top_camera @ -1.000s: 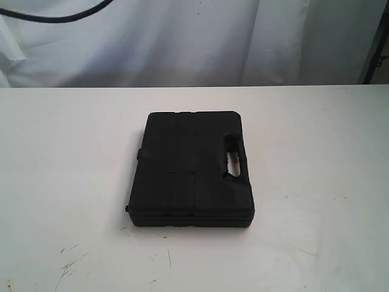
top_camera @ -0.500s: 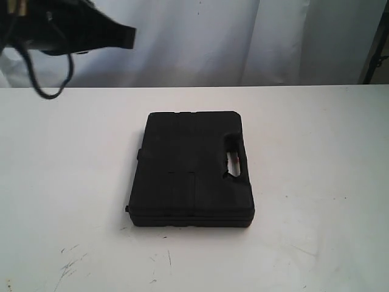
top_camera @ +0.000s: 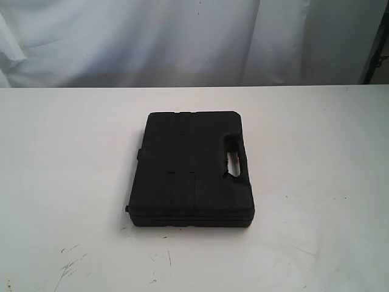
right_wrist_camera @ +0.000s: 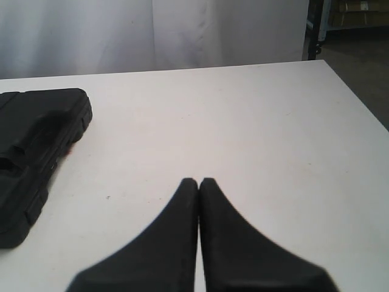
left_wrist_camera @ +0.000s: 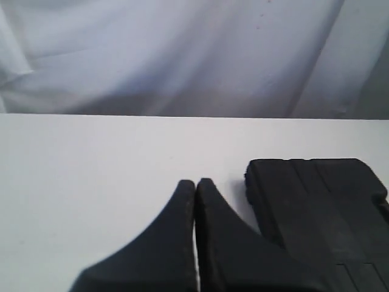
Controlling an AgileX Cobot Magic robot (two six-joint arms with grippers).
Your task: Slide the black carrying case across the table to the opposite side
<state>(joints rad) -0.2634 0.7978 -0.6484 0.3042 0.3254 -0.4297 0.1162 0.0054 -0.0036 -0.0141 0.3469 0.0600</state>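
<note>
The black case (top_camera: 189, 168) lies flat near the middle of the white table (top_camera: 316, 140), its handle slot (top_camera: 233, 160) facing the right side. Neither arm shows in the exterior view. In the left wrist view my left gripper (left_wrist_camera: 196, 182) is shut with nothing in it, hovering over bare table beside the case (left_wrist_camera: 322, 207). My right gripper (right_wrist_camera: 199, 181) is likewise shut and empty, over bare table on the other side of the case (right_wrist_camera: 36, 146), well apart from it.
A white curtain (top_camera: 182, 36) hangs behind the table's far edge. Dark scratch marks (top_camera: 70, 261) sit near the front left. The table's right edge (right_wrist_camera: 358, 97) drops to a dark floor.
A dark arm with a cable that showed at the top left half a second ago has left the exterior view. The case has not moved.
</note>
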